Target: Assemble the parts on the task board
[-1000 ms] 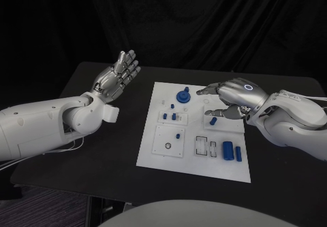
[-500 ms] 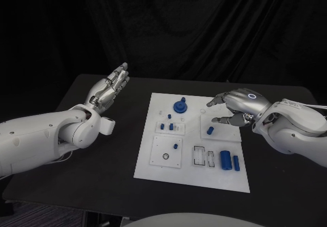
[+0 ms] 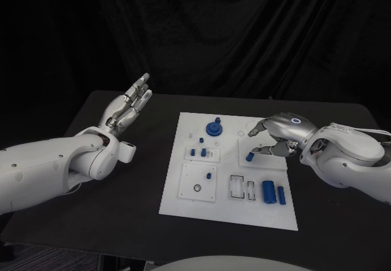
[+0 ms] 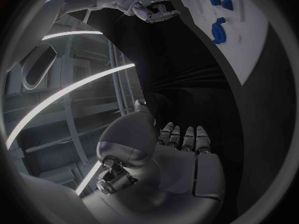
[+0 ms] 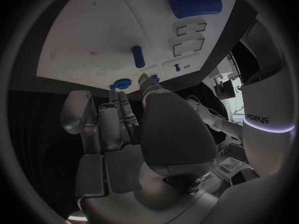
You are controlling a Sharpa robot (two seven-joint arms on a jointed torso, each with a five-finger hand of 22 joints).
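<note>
The white task board (image 3: 230,208) lies mid-table. On it are a blue knob (image 3: 214,129), small blue pieces (image 3: 199,152), a short peg (image 3: 209,175), a dark ring (image 3: 196,188) and two blue cylinders (image 3: 274,191). My right hand (image 3: 278,134) hovers over the board's far right part, fingers apart and curved down, holding nothing. Its thumb is just beside a small blue peg (image 3: 250,157), which lies free on the board (image 5: 93,35) as the peg (image 5: 137,56) ahead of the fingers. My left hand (image 3: 129,106) is raised left of the board, flat and empty, fingers (image 4: 184,137) straight.
The black table (image 3: 106,186) extends on both sides of the board. The left wrist view catches the board's far end (image 4: 249,50) with the blue knob (image 4: 219,31), and my right hand (image 4: 152,9) above it. A large blue cylinder (image 5: 195,4) lies nearer me than the peg.
The camera has shifted. My left hand has turned from palm-facing to edge-on. My right hand has dropped slightly, its thumb now closer to the small blue peg.
</note>
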